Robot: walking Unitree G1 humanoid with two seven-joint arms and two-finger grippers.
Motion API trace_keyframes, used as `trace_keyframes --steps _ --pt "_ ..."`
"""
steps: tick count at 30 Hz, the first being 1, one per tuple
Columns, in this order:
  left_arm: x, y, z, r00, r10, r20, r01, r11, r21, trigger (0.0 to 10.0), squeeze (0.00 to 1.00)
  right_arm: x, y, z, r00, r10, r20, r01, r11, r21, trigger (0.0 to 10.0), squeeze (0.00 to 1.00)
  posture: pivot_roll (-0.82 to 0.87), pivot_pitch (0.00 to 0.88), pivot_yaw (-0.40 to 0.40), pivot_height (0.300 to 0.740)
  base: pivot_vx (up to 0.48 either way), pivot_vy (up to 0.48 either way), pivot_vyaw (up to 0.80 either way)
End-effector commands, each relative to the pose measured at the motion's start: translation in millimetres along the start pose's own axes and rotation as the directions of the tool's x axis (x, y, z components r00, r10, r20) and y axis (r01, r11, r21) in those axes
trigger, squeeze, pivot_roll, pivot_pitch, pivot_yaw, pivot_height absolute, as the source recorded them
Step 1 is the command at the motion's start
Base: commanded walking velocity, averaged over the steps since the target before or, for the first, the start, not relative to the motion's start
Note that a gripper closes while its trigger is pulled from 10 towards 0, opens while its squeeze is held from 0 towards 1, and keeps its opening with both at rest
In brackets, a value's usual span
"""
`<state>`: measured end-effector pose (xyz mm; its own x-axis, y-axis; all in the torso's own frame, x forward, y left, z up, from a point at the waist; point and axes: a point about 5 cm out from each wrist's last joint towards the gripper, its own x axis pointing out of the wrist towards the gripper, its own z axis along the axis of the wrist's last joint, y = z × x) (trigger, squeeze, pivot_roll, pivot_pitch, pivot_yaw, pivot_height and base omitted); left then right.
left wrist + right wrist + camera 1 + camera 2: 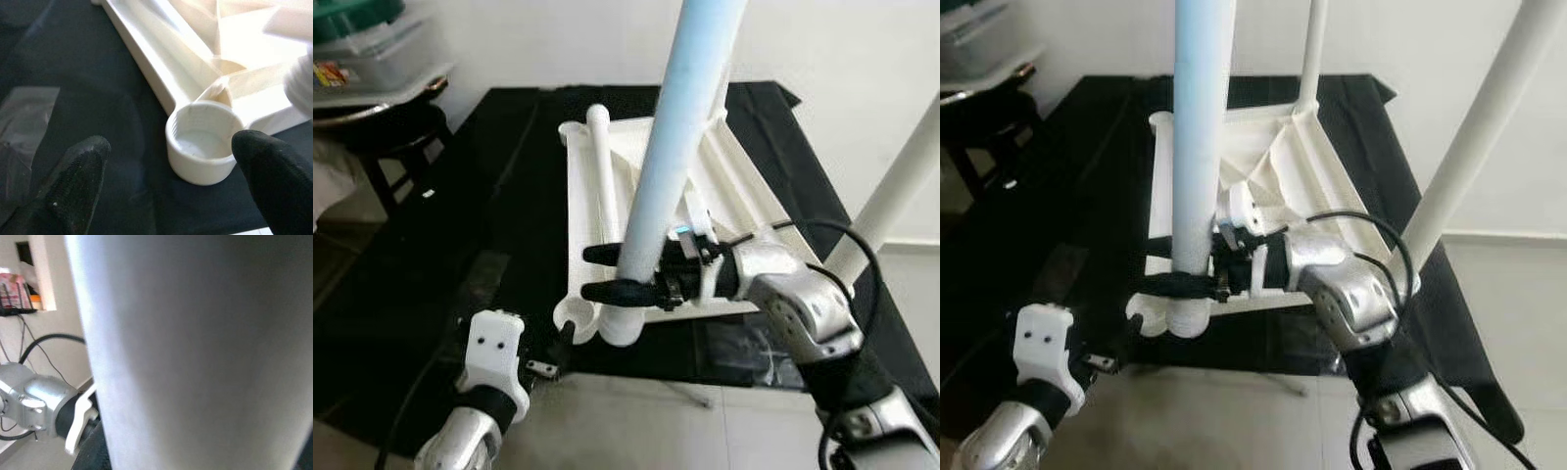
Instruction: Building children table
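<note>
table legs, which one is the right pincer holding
The pale blue leg at the near corner, gripped low by the right pincer. The other white legs stand or lie free.

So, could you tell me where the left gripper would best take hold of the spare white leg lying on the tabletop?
Probably mid-shaft. The spare leg lies flat along the upturned tabletop, its round shaft exposed on top, so coming from above with fingers straddling it across its length looks cleanest. The left gripper is open, low by the near corner socket.

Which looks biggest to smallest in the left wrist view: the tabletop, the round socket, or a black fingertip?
1. White tabletop, running off the picture.
2 and 3. Round socket and black fingertip look about alike; the fingertip is closer to the camera, so I won't rank them.
</note>
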<state>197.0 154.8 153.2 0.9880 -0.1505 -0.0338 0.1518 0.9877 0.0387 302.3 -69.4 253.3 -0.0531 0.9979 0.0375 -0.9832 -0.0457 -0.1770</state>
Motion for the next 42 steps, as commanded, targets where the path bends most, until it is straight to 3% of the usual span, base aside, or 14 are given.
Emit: trace_keyframes --steps 1,9,13,15,16,19,23,25,30,37,42 --pt "-4.2 3.9 1 1.0 0.017 -0.016 -0.016 1.0 0.01 10.0 0.0 3.9 -2.3 1 1.0 0.026 -0.004 -0.026 0.999 -0.019 10.0 0.0 0.0 0.283 -0.001 0.74 0.0 0.48 0.0" --pt "-6.8 5.6 6 0.999 0.044 0.011 -0.045 0.999 0.03 10.0 0.0 8.5 -7.0 14 0.999 0.045 0.03 -0.044 0.998 -0.047 10.0 0.0 0.0 0.302 -0.008 0.74 0.0 0.3 0.0" --pt "-8.7 2.5 8 0.999 0.045 0.022 -0.046 0.998 0.048 10.0 0.0 9.6 -6.7 21 0.993 0.118 0.023 -0.117 0.991 -0.068 10.0 0.0 0.0 0.302 -0.016 0.74 0.0 0.0 0.0" --pt "-11.0 0.1 10 0.999 0.042 0.033 -0.044 0.997 0.058 10.0 0.0 8.1 -1.7 27 0.967 0.253 -0.04 -0.256 0.962 -0.096 10.0 0.0 0.0 0.3 -0.02 0.74 0.0 0.0 0.0" --pt "-11.0 0.1 10 0.999 0.042 0.033 -0.044 0.997 0.058 10.0 0.0 8.1 -1.7 27 0.967 0.253 -0.04 -0.256 0.962 -0.096 10.0 0.0 0.0 0.3 -0.02 0.74 0.0 0.0 0.0" --pt "-13.0 -0.2 11 0.998 0.058 0.04 -0.06 0.997 0.053 10.0 0.0 1.9 6.1 29 0.898 0.398 -0.187 -0.424 0.898 -0.123 10.0 0.0 -0.01 0.298 -0.025 0.74 0.0 0.0 0.0" --pt "-17.2 -2.1 14 0.997 0.062 0.047 -0.063 0.997 0.033 10.0 0.0 -2.1 5.8 30 0.873 0.419 -0.251 -0.459 0.879 -0.129 10.0 0.0 -0.02 0.301 -0.03 0.74 0.0 0.0 0.0" --pt "-26.3 -9.9 16 0.998 0.035 0.058 -0.035 0.999 -0.007 10.0 0.0 -5.2 2.5 34 0.864 0.418 -0.279 -0.466 0.875 -0.132 10.0 0.0 -0.02 0.302 -0.034 0.74 0.0 0.0 0.0" --pt "-36.6 -16.2 19 0.996 0.03 0.08 -0.03 1.0 0.002 10.0 0.0 -4.2 4.8 36 0.858 0.453 -0.242 -0.485 0.869 -0.094 10.0 0.0 -0.01 0.306 -0.037 0.74 0.0 0.0 0.0" --pt "-51.7 -2.2 16 0.984 0.16 0.075 -0.164 0.985 0.058 10.0 0.0 7.3 5.7 32 0.851 0.505 -0.143 -0.516 0.855 -0.053 10.0 0.0 0.02 0.315 -0.047 0.74 0.0 0.0 0.0" --pt "-57.6 -0.6 17 0.981 0.177 0.073 -0.181 0.982 0.052 10.0 0.0 11.9 3.1 32 0.849 0.514 -0.126 -0.522 0.851 -0.047 10.0 0.0 0.02 0.319 -0.054 0.74 0.0 0.0 0.0"
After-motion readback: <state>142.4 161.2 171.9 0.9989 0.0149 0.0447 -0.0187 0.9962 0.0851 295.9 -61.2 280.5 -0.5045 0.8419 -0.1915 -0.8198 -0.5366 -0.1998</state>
